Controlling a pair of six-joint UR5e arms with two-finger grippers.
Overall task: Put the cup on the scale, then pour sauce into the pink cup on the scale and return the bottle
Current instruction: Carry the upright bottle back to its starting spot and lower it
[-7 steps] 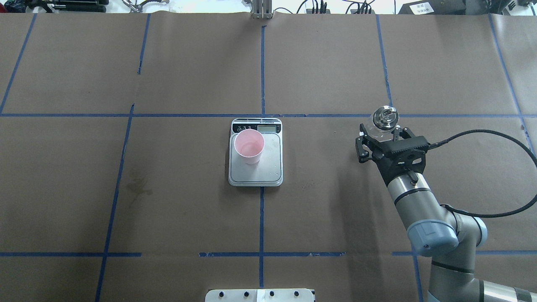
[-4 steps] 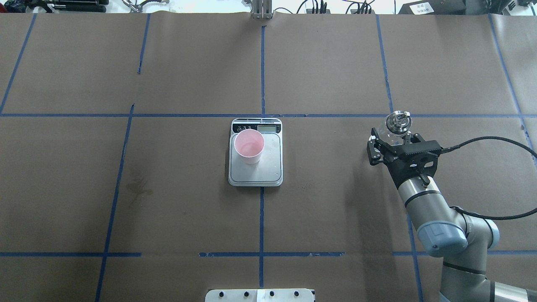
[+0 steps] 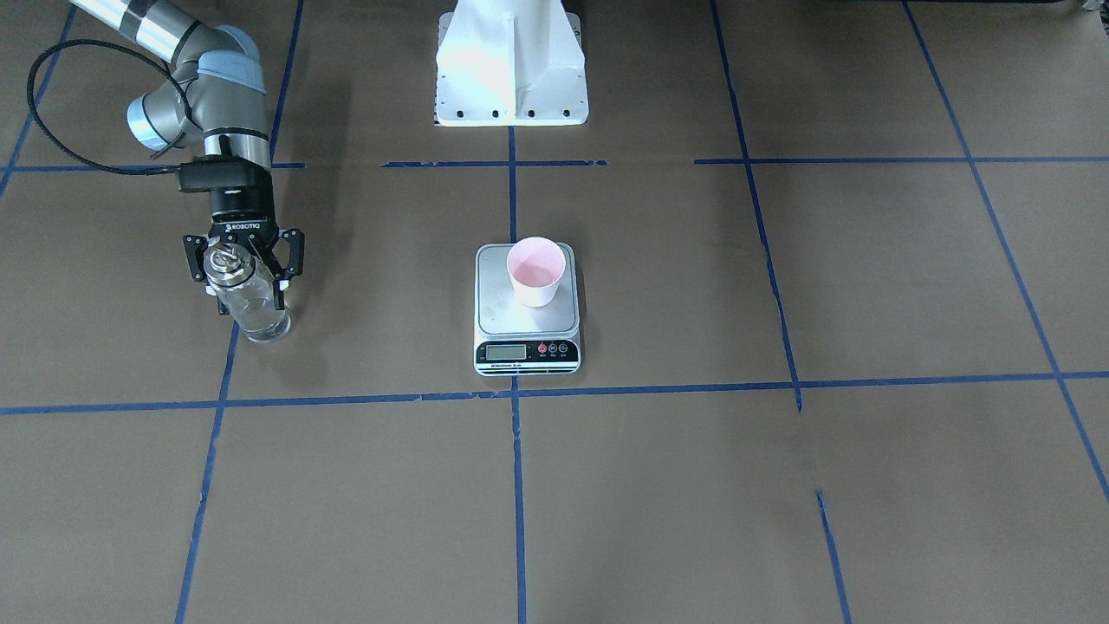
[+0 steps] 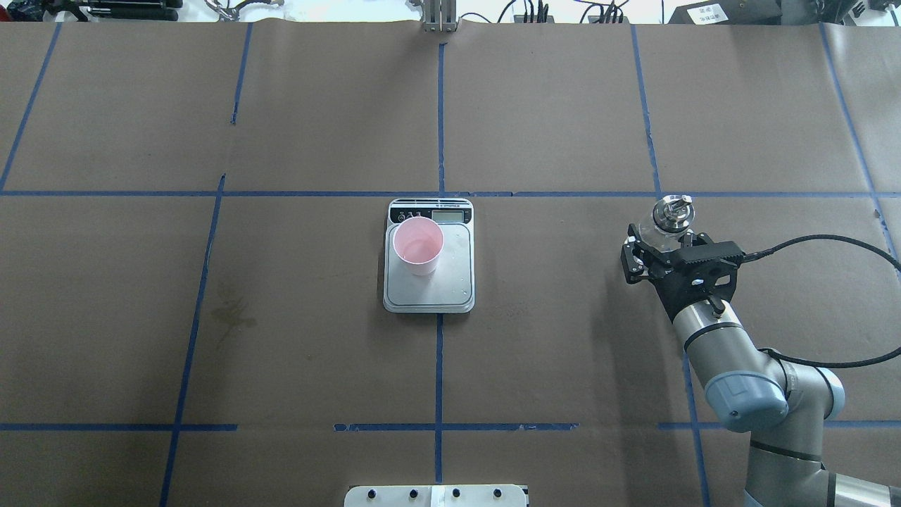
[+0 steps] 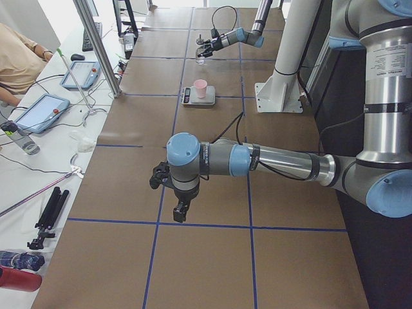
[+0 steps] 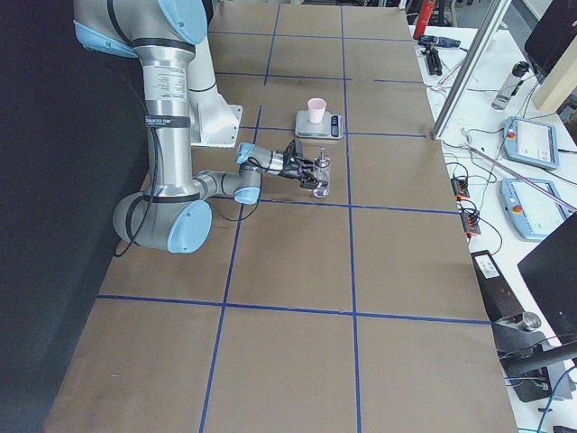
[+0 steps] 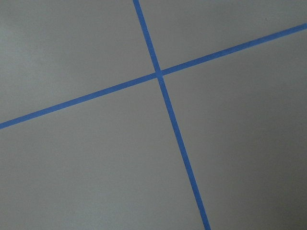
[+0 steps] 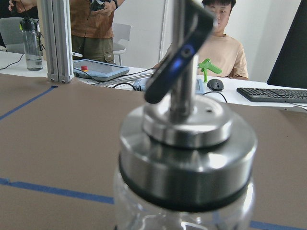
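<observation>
Finding: the right gripper (image 3: 243, 279) is pinched on the bottle (image 3: 254, 314), its fingers pressed against the glass on either side just below the silver collar. The wrist lies nearly level, so the bottle stands straight ahead of the palm, on the side away from the robot's base. The bottle's long axis is upright, spout on top, as the right wrist view confirms with the collar square and level in front of the lens. Its foot is down at the brown table cover (image 4: 281, 352), just on the gripper's side of a blue tape crossing (image 4: 657, 193). Whether the foot is fully seated or a hair clear cannot be told from these views. The cup (image 4: 418, 245) stands upright on the scale (image 4: 454, 282), near the middle of the platform. Both lie well apart from the gripper, off toward the robot's left. With the cup placed and the bottle upright so far from it, you appear to be at the return step. The relation to mind is that the bottle sits ahead of the palm and between the fingers. Once the fingers spread, the clear way out is straight back along the wrist, toward the base. Any sideways drift would put a finger against the glass and could tip it. The left gripper (image 5: 181, 209) hangs over bare table far from all of this, and it is open. The right arm is plainly the nearer one.
</observation>
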